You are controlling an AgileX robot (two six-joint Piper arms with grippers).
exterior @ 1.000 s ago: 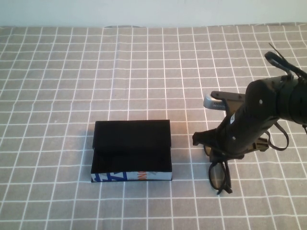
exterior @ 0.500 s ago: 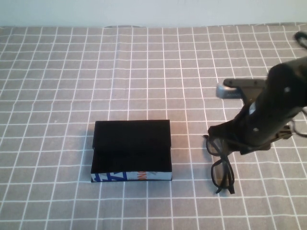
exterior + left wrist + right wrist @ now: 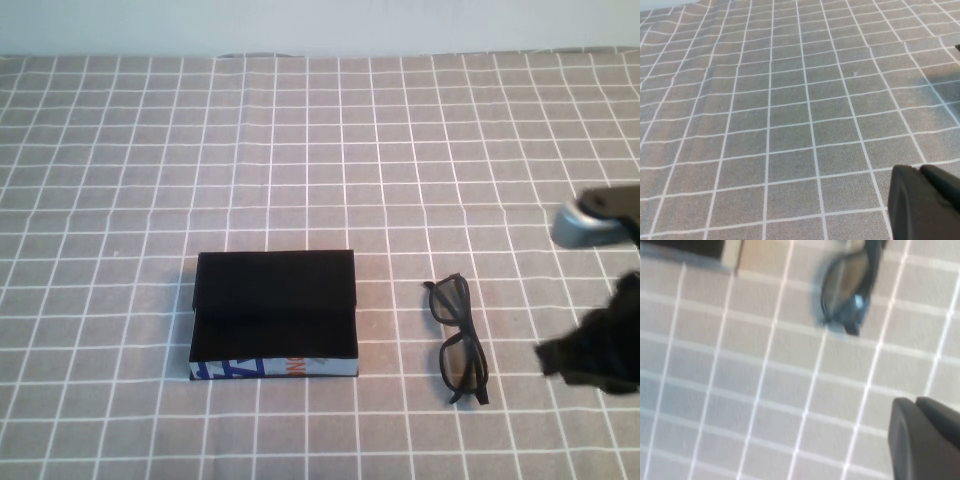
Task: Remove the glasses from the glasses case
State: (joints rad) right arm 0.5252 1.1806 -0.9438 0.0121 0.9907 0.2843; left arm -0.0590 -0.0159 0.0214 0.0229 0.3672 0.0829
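The black thick-framed glasses lie folded on the checked cloth, to the right of the glasses case and apart from it. The glasses case is a black box with a white-blue-orange front edge; nothing shows inside it. My right gripper is at the right edge of the high view, right of the glasses and clear of them. In the right wrist view the right gripper is shut and empty, with the blurred glasses beyond it. My left gripper is shut and empty over bare cloth, out of the high view.
A grey cloth with a white grid covers the table up to a pale back wall. The right arm's grey and black wrist part sticks in at the right edge. A corner of the case shows in the right wrist view.
My right arm has let go of the glasses and drawn back to the right. The glasses now lie on the cloth, fully uncovered. The case has not moved.
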